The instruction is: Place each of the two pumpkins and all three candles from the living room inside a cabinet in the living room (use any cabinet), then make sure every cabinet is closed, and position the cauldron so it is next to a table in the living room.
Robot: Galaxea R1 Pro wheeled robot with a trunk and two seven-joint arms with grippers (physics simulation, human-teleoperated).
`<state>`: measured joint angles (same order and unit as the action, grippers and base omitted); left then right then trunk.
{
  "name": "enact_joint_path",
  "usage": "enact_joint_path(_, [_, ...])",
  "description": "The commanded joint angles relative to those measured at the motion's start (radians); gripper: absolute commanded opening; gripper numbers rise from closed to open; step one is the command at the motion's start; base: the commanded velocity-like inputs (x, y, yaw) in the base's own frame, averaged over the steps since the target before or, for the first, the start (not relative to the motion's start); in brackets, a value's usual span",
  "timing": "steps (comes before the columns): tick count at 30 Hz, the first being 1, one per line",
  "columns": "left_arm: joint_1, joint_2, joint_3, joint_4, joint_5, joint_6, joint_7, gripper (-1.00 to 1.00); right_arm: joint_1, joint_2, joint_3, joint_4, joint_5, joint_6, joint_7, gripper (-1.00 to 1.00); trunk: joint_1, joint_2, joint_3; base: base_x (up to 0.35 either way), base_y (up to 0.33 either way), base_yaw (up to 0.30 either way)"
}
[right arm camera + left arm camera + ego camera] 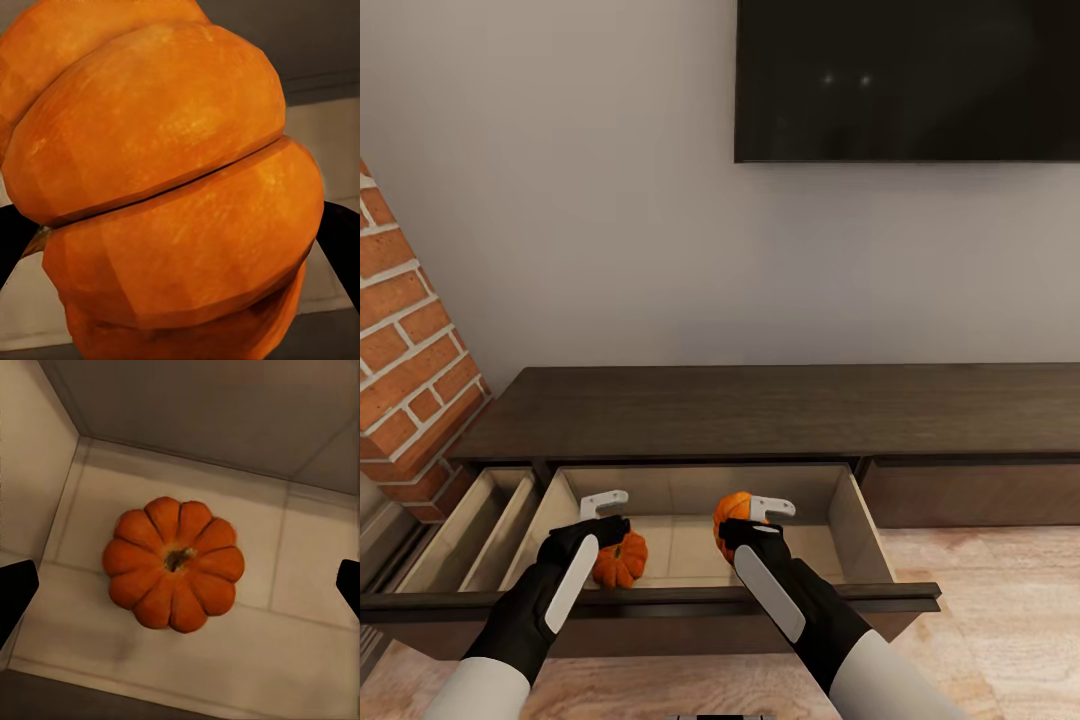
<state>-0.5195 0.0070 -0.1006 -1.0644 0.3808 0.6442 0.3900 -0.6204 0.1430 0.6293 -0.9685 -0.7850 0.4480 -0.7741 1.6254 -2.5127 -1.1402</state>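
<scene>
The long dark brown cabinet (pixel 760 410) has its middle drawer (pixel 847 510) pulled out. One orange pumpkin (pixel 622 562) (pixel 174 562) rests upright on the pale drawer floor, stem up. My left gripper (pixel 603 515) (pixel 182 589) hangs open above it, its black fingertips (pixel 15 592) wide apart on either side and not touching it. My right gripper (pixel 755 520) (pixel 176 240) is shut on the second pumpkin (pixel 732 508) (pixel 165 195), holding it inside the drawer's opening toward the back right, above the floor. The candles, cauldron and table are out of view.
A second drawer (pixel 470 530) stands open to the left. The middle drawer's dark front panel (pixel 660 600) lies just under both forearms. A red brick wall (pixel 400 330) rises at the left, a black TV screen (pixel 910 80) hangs above, and wooden floor (pixel 1000 620) spreads to the right.
</scene>
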Motion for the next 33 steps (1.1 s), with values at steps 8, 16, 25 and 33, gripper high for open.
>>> enact_joint_path(8, [0.000,0.004,-0.002,-0.010,0.012,0.004,0.009,1.00,-0.001,0.000,0.004,-0.002,-0.009,0.003,-0.007,-1.00,0.000,0.000,-0.001,0.000,0.000,0.000])
enact_joint_path(16, [0.000,0.004,-0.002,-0.022,0.013,0.008,0.009,1.00,-0.002,0.000,0.003,-0.004,-0.020,0.010,-0.006,-1.00,0.000,0.000,-0.001,0.000,0.000,0.000])
enact_joint_path(25, [0.000,0.004,-0.002,-0.025,0.013,0.009,0.009,1.00,-0.002,-0.002,-0.024,-0.003,-0.142,0.010,-0.005,1.00,0.000,0.000,-0.001,0.000,0.000,0.000])
enact_joint_path(33, [0.000,0.004,-0.002,-0.025,0.013,0.010,0.009,1.00,-0.002,-0.003,-0.029,-0.003,-0.210,-0.004,-0.016,1.00,-0.001,0.000,0.007,0.000,0.000,0.000])
